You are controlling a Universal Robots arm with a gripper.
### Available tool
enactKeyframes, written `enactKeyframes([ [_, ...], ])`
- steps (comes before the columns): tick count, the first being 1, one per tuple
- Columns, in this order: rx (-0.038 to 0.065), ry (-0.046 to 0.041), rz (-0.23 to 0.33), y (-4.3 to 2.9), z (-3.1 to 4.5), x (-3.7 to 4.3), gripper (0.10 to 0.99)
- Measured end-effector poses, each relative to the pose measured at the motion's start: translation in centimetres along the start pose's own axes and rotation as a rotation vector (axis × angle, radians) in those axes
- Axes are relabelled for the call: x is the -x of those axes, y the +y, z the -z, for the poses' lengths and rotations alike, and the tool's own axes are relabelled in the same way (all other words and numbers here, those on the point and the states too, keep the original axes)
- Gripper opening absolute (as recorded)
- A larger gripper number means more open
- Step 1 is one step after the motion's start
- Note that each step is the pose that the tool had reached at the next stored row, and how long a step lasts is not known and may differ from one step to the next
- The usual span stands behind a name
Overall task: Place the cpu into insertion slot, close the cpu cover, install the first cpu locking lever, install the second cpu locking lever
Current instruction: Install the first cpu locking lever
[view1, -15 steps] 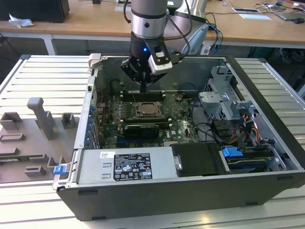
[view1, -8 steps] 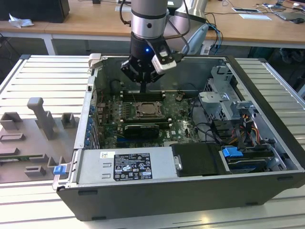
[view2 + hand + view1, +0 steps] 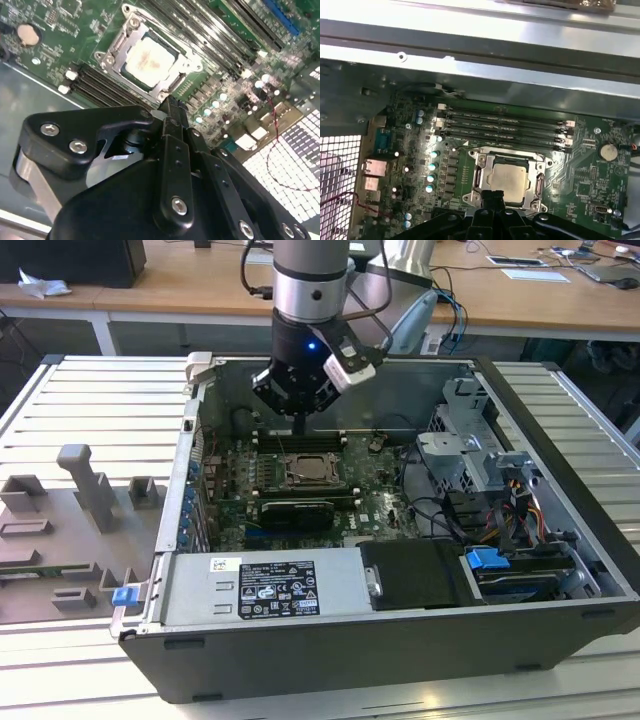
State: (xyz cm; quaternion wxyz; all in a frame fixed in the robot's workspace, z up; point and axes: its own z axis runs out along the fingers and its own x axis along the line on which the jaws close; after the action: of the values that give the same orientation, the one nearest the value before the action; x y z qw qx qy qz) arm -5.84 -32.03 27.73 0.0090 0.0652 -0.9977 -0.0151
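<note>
The cpu [image 3: 509, 176] lies flat in its socket on the green motherboard, its pale metal face showing through the window of the cpu cover [image 3: 479, 176]. The cover's silvery frame lies down around the chip in both wrist views; the cpu [image 3: 149, 57] and the cover [image 3: 114, 52] also show from the other side. My gripper [image 3: 300, 430] hangs inside the open computer case just behind the socket [image 3: 312, 472]. Its black fingers are shut together with nothing between them. The gripper tip [image 3: 170, 104] stands over the socket's edge, seen also as the gripper [image 3: 492, 195]. I cannot tell how the locking levers stand.
Memory slots [image 3: 505, 125] run along both sides of the socket. A long black expansion card [image 3: 297, 510] lies in front of it, then the power supply [image 3: 265, 585]. A drive cage with cables [image 3: 480, 460] is on the exterior view's right. A grey fixture tray [image 3: 70, 530] stands outside the case.
</note>
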Motion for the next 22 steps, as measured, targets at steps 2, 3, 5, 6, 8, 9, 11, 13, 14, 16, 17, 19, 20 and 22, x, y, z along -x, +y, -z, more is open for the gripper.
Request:
enactKeyframes([
  [2,0.0,-0.0021,-0.001,0.08,-0.09,-0.53,0.106],
  [3,0.0,-0.0027,-0.003,0.1,-0.15,-0.6,0.106],
  [5,0.0,-0.0037,-0.015,0.14,-0.33,-0.65,0.106],
  [6,0.0,-0.0043,-0.022,0.16,-0.42,-0.65,0.106],
  [8,0.0,-0.0057,-0.031,0.2,-0.61,-0.88,0.106],
  [9,0.0,-0.0064,-0.031,0.23,-0.68,-1.17,0.106],
  [11,0.0,-0.0088,-0.031,0.38,-0.88,-2.32,0.106],
  [13,0.003,-0.0104,-0.031,0.49,-0.99,-3.14,0.106],
  [14,0.005,-0.0109,-0.031,0.52,-1.03,-3.35,0.106],
  [16,0.009,-0.0115,-0.031,0.59,-1.11,-3.77,0.106],
  [17,0.01,-0.0119,-0.031,0.66,-1.17,-3.95,0.106],
  [19,0.011,-0.0118,-0.031,0.94,-1.36,-4.12,0.106],
  [20,0.011,-0.0119,-0.031,1.14,-1.44,-4.1,0.106],
  [22,0.011,-0.0119,-0.032,1.6,-1.61,-4.04,0.106],
])
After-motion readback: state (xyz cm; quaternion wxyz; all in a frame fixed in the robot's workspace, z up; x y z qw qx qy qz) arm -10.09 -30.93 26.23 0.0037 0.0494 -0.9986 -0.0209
